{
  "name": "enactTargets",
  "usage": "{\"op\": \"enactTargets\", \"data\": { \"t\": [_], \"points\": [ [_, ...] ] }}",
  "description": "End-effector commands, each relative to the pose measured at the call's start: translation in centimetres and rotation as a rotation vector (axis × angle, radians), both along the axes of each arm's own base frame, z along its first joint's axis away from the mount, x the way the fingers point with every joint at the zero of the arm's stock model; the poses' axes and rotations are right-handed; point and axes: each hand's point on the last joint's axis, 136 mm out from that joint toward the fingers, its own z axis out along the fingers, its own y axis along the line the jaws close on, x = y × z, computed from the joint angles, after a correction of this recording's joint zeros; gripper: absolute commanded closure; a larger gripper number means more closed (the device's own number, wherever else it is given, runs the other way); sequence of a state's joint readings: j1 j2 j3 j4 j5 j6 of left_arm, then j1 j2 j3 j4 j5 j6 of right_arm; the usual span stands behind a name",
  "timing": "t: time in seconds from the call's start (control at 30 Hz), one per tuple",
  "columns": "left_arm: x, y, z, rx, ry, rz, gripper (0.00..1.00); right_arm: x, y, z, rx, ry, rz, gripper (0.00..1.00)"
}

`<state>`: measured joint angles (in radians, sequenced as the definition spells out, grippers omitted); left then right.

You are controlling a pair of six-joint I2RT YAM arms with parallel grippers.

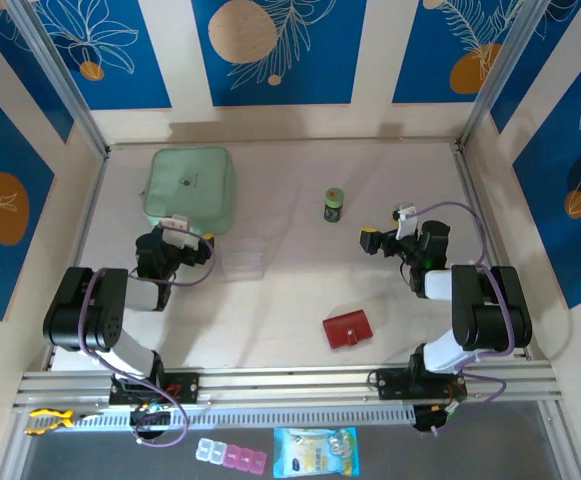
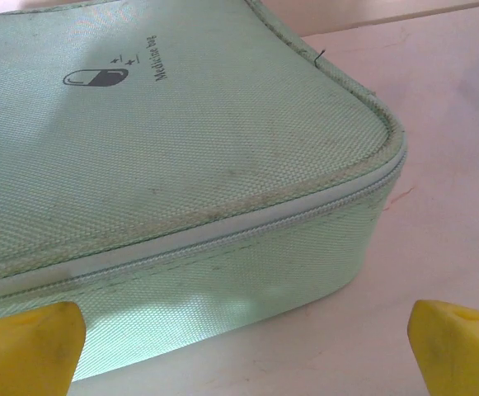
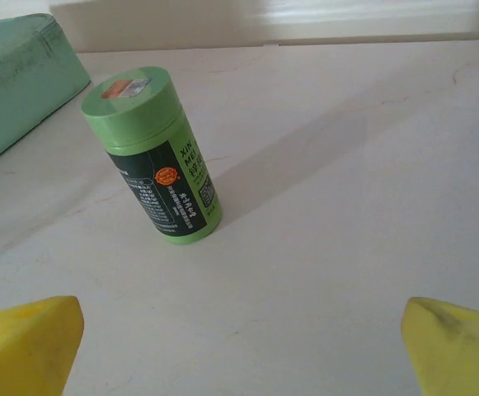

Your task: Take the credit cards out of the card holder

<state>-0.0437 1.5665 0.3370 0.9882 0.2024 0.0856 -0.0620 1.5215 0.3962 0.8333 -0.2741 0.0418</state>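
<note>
Pale table (image 1: pixel 300 290). Mint-green pouch (image 1: pixel 190 187) far left, clear tray (image 1: pixel 242 258) just beside it, green bottle (image 1: pixel 334 205) upright mid-back. Dark-red card holder (image 1: pixel 347 329) flat near front edge.

Readable print on the pouch and the canister

In the left wrist view, the mint-green pouch (image 2: pixel 181 140) is showing "Medicine bag" in dark letters on its top face, next to a small two-tone capsule pictogram with tiny cross marks. In the right wrist view, the green canister (image 3: pixel 152 157) is wearing a dark label with "XIN" and "ME" running beside it in dark capitals, and further letters are curving out of sight. A round orange-red seal and a small square code are sitting on the same label. The fine print and the orange sticker on the lid are coming out too small to read.
</note>
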Motion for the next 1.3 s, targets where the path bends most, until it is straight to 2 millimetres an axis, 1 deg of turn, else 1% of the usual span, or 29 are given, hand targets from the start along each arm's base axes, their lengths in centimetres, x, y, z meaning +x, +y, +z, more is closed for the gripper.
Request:
{"op": "enactTargets", "data": {
  "t": [0.0, 0.63, 0.77, 0.87, 1.13, 1.2, 1.27],
  "points": [
    [-0.1, -0.1, 0.7, 0.002, -0.034, -0.023, 0.0, -0.3, 0.4, 0.4, -0.006, -0.031, 0.029, 0.01],
    [-0.1, -0.1, 0.7, 0.0, -0.033, -0.024, 0.0, -0.2, 0.2, 0.4, -0.003, -0.029, 0.021, 0.01],
    [0.7, 1.0, 0.4, 0.002, -0.001, 0.048, 0.0, -0.2, 0.2, 0.5, -0.001, -0.029, 0.021, 0.01],
    [1.3, 2.8, 0.2, 0.005, 0.02, 0.158, 0.0, -0.2, 0.2, 0.4, -0.002, -0.029, 0.02, 0.01],
    [1.3, 2.9, 0.2, 0.006, 0.023, 0.164, 0.0, -0.2, 0.2, 0.4, -0.002, -0.029, 0.018, 0.01],
    [1.3, 2.9, 0.2, 0.006, 0.021, 0.164, 0.0, 0.3, -0.4, 0.3, -0.022, -0.023, -0.039, 0.01],
    [1.2, 2.9, 0.2, 0.006, 0.019, 0.164, 0.0, 0.3, -0.4, 0.2, -0.027, -0.018, -0.047, 0.01]
  ]
}}
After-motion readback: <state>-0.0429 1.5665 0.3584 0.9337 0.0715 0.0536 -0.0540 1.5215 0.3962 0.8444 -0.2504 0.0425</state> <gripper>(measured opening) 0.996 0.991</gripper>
